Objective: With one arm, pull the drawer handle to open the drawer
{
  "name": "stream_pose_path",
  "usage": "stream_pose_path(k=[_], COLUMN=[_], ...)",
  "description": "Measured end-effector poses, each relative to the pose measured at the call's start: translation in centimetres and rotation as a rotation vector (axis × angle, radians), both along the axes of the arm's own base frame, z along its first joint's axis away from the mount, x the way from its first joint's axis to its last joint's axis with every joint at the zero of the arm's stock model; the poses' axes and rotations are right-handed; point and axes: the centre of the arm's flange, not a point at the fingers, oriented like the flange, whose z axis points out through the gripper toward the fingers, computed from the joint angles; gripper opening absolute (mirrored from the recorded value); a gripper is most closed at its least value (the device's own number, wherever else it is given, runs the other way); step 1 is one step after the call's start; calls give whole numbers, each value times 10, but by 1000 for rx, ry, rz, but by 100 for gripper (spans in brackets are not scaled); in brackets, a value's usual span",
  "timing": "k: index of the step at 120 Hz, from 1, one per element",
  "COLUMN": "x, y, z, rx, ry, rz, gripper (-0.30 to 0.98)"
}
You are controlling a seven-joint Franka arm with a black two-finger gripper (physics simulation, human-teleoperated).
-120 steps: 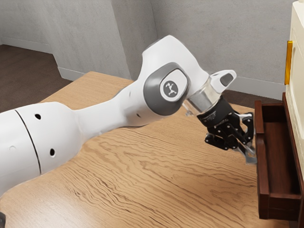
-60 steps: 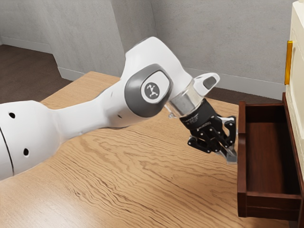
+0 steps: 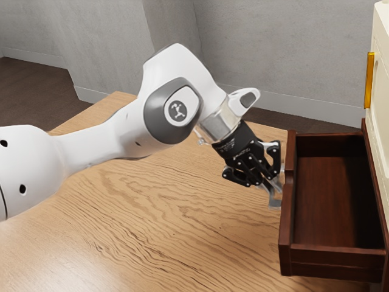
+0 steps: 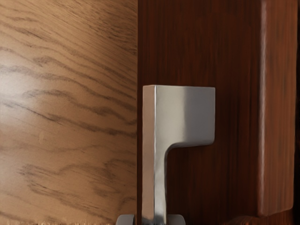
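Note:
My gripper [image 3: 274,193] is at the outer face of the dark brown drawer [image 3: 287,234] in the exterior view, tilted down toward it. The drawer stands well out of its cabinet, its inside bare. In the wrist view, the silver handle [image 4: 186,115] stands out from the drawer front [image 4: 236,112]. Its narrow bar runs between the fingertips of my gripper [image 4: 152,220], which is shut on it. The far part of the handle's bar is hidden beyond the wrist view's edge.
The cream cabinet [image 3: 380,91], with a yellow upright handle [image 3: 369,80], rises at the exterior view's right. Under the arm and beside the drawer lies the wooden table [image 3: 164,225]. A grey wall [image 3: 279,55] stands behind.
The arm and gripper have drawn back toward the exterior view's left. The drawer has slid out with them, showing much more of its inside.

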Motion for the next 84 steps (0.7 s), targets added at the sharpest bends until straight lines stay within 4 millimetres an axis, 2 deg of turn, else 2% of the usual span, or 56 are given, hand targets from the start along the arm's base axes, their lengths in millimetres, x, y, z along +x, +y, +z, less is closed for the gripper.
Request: stream_pose_path(k=[26, 84], x=[-16, -31], y=[11, 38], z=[2, 3], rx=[-1, 13], ry=[10, 18], rz=[2, 26], gripper=[-1, -1])
